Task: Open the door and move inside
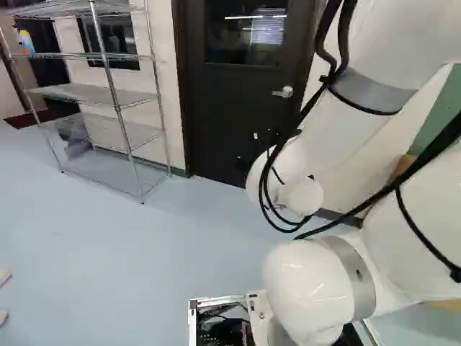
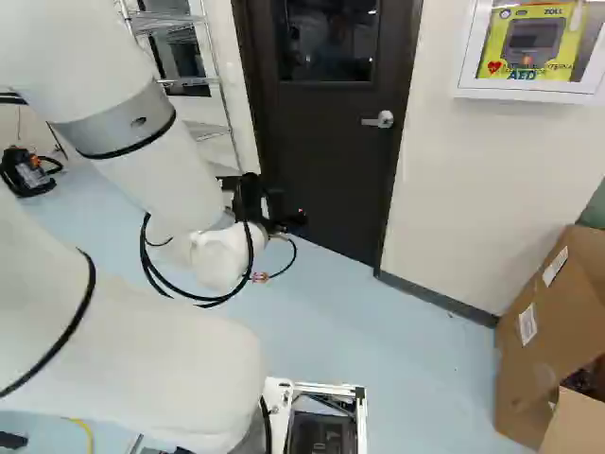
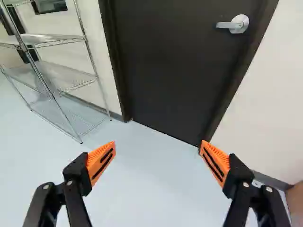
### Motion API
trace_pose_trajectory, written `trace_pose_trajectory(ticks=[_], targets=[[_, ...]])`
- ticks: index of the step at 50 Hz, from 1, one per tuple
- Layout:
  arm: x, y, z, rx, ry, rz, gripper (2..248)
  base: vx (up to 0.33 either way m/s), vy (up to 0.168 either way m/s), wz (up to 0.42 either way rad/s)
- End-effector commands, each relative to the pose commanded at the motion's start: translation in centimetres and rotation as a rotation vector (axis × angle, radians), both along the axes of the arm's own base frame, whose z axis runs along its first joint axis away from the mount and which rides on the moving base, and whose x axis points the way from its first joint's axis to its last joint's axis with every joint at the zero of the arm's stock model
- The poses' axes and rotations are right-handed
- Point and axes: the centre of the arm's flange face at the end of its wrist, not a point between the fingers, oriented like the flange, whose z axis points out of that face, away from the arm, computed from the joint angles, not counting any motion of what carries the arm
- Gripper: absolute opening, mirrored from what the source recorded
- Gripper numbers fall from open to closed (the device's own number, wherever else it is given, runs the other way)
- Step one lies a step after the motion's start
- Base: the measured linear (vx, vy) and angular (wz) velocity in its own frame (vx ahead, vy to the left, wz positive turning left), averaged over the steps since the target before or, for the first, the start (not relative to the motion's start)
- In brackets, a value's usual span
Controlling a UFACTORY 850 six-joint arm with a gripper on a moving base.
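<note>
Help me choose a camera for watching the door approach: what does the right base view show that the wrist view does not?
Only the right base view: the door's window, the AED in its white wall cabinet, the arm's white links and a black machine on the floor at the far left.

Only the wrist view: the orange pads of the open end effector, and the bottom shelf of the wire rack.

Both: the closed door, its lever handle, part of that rack, and the pale blue floor.
</note>
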Motion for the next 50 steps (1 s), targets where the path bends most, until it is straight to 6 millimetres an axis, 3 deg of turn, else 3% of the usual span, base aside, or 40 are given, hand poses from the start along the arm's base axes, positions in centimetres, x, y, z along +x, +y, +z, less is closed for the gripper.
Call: trace_pose_trajectory(ticks=[50], targets=[[0.00,0.00,0.00,0.000,0.000,0.000,247,0.124,0.056,-0.019]])
